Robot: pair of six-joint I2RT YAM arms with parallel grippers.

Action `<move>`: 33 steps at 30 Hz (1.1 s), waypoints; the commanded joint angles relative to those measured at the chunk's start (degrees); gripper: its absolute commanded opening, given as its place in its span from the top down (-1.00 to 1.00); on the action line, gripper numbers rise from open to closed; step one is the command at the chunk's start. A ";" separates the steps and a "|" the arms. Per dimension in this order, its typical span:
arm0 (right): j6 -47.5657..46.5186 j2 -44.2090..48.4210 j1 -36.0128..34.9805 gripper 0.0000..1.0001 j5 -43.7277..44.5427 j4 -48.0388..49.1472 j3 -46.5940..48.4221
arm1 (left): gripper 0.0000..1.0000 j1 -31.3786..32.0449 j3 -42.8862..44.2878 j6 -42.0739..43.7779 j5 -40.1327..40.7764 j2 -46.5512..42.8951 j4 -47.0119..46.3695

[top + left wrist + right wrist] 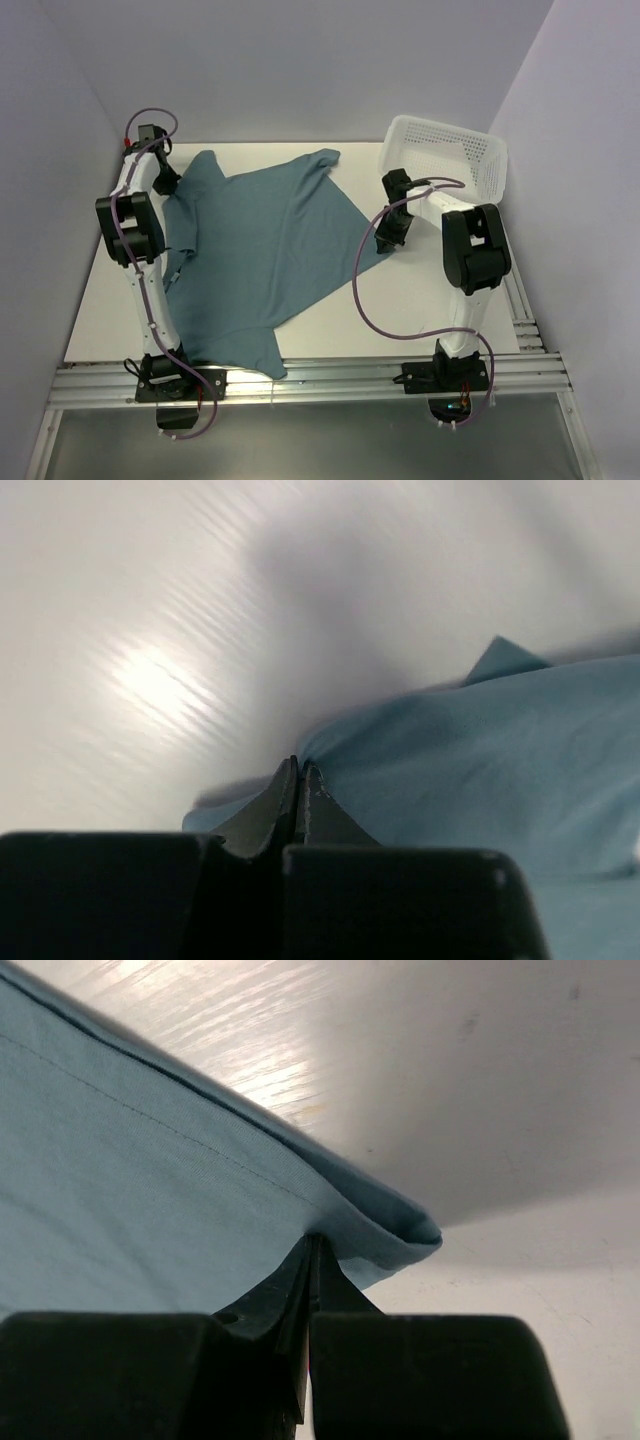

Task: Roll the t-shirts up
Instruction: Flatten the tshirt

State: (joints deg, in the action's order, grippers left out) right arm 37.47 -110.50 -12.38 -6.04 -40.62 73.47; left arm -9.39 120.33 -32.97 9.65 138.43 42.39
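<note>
Top external: t-shirt (260, 250) lay spread crooked on the table (420, 300), left of middle | left gripper (300, 772) was pinched tight on its far-left edge, right gripper (312, 1245) on the right hem corner | step: grabbing hold, I reckon | next: lift both evenly, keep cloth taut

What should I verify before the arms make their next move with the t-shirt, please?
1. Left gripper shut on the t-shirt: ok; the cloth's edge meets its closed tips.
2. Right gripper shut on the hem: ok; pinched beside the folded corner.
3. Cloth flat for rolling: not ok; it lies skewed, with wrinkles near the left arm.
4. Basket out of the way: ok; it stands apart in the far right corner.
5. Right arm's cable free of the cloth: cannot tell; its loop hangs by the shirt's edge.
</note>
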 commanded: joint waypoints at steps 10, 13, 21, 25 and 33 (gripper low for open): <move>4.62 -2.62 1.22 1.00 15.27 -10.53 3.61 | 0.99 -5.29 5.87 3.18 11.63 0.52 -1.17; 4.71 -2.18 1.40 1.00 14.57 -10.00 3.52 | 0.60 -5.29 4.92 4.23 5.75 0.70 -3.97; 5.68 -1.75 2.01 1.00 13.87 -11.24 4.06 | -0.10 -5.29 4.29 6.42 -0.33 1.22 -6.18; 6.38 0.19 2.01 1.00 12.29 -10.27 0.36 | 0.04 -5.29 7.02 6.95 -3.30 3.68 -6.88; 7.79 5.72 1.75 1.00 12.64 -10.62 -4.56 | 0.60 -2.39 8.34 7.57 -3.32 7.82 -8.90</move>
State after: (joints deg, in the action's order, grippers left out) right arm 43.94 -107.83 -11.05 3.88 -49.04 70.85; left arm -13.87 126.61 -26.61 7.46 144.07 34.92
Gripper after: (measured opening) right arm 0.006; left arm 0.214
